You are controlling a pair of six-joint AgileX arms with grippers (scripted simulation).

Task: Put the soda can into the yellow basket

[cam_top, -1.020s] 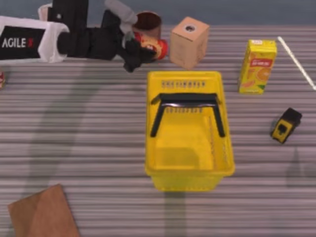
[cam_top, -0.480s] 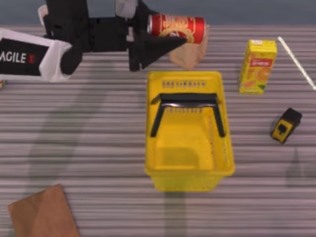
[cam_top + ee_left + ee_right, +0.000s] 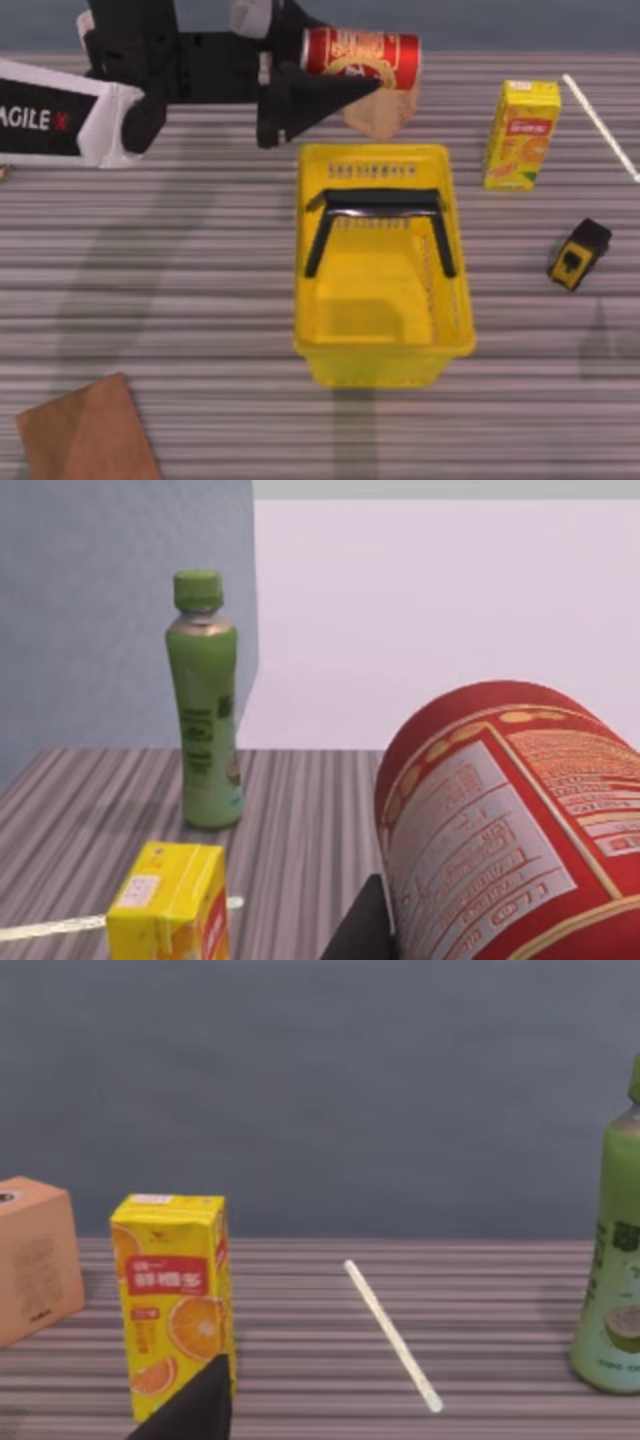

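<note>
One arm works: the left arm, reaching from the top view's left along the far side of the table.
Table (image 3: 200, 300): grey striped surface, it carries all the things below.
Yellow basket (image 3: 455, 340): large and rectangular with slotted sides, just on the near side of the left gripper; its black swing handle (image 3: 380, 205) lies across its far half.
Left gripper (image 3: 320, 85): its dark fingers are closed on the soda can and hold it above the table, just beyond the far rim of the yellow basket.
Cardboard box (image 3: 385, 112): tan, partly hidden below the soda can and the gripper.
Brown board (image 3: 85, 435): flat, at the near left corner, well apart from the gripper.
Orange-juice carton (image 3: 521, 135): yellow, upright, to the right of the gripper and beside the basket's far right corner; the left wrist view (image 3: 170, 905) and the right wrist view (image 3: 175, 1305) show it too.
Green bottle (image 3: 205, 705): upright with a green cap, beyond the carton in the left wrist view.
Soda can (image 3: 360, 55): red, lying sideways between the fingers, not yet over the basket; in the left wrist view (image 3: 510, 830) it fills the near side.
White straw (image 3: 600, 125): thin, lying to the right of the carton.
Small yellow-black object (image 3: 578, 253): right of the basket, too small to name.
Right gripper: only a dark tip (image 3: 190, 1405) shows in the right wrist view; I cannot tell its state.
</note>
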